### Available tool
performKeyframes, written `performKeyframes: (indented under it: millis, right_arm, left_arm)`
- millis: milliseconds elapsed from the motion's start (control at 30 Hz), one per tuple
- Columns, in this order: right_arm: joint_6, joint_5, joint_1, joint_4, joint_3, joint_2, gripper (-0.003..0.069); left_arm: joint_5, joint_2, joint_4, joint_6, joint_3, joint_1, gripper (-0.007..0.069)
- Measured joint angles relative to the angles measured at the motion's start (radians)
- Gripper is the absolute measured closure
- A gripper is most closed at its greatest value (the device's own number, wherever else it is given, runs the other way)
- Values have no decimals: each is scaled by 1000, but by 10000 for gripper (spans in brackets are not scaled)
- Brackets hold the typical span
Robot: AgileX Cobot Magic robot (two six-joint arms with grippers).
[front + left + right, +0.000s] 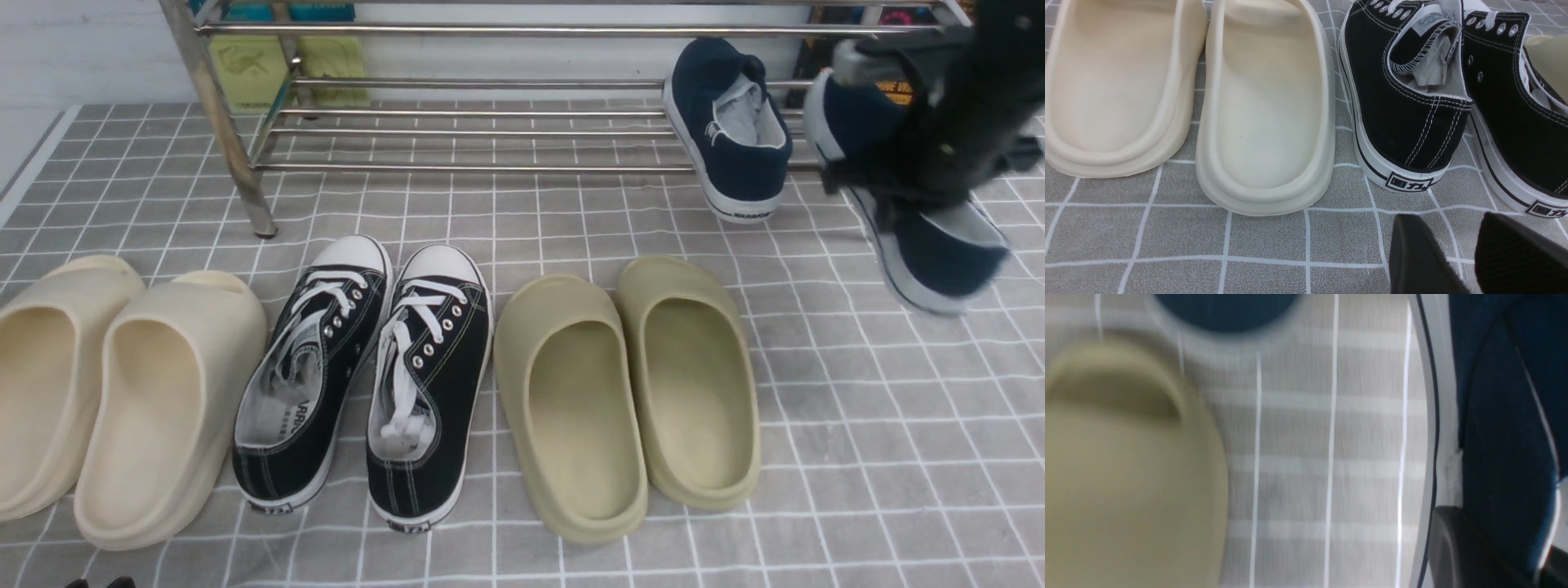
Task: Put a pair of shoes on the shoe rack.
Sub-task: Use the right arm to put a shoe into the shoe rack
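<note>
The right gripper's dark fingers (894,175) are pinching the side of a navy-blue canvas slip-on sneaker with a white rubber sole and pale lining (951,245), one finger pressing along the outside of the sole and the upper squeezed between them. This sneaker is hanging in the air at the robot's right, its long axis slanting: the toe is pointing forward toward the rack and a little left, the heel back toward the robot and right.

The other navy-blue canvas slip-on sneaker (731,135) is resting on the lower bars of the wide, shiny steel-tube shoe rack (490,168), near the rack's right part. Its toe is pointing forward and slightly left, and its white-edged heel is jutting past the front bar toward the robot. The held sneaker is staying apart from it, to its right.

The left gripper's black fingers (1447,253) are standing spread with a gap of grey, white-lined cloth (1188,237) showing between them, and they are holding nothing. They are hovering near the heels of the black canvas lace-up sneakers with white toe caps (1412,122).
</note>
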Motion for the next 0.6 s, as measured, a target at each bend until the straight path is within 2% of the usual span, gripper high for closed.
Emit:
performKeyframes:
  millis: [400,500,533,567,600]
  right_arm:
    - [18,54,-24,-8,-609,413,629]
    - [-2,73,-24,-7,-666,444,591]
    - [-13,69,-24,-8,-671,446,561]
    - [-26,57,-25,-11,-674,448,499]
    - [-29,56,-25,-11,-674,448,489]
  left_arm:
    - [0,0,0,0,0,0,386]
    - [0,0,0,0,0,0,386]
    - [0,0,0,0,0,0,386]
    - [0,0,0,0,0,0,386]
    - [0,0,0,0,0,0,386]
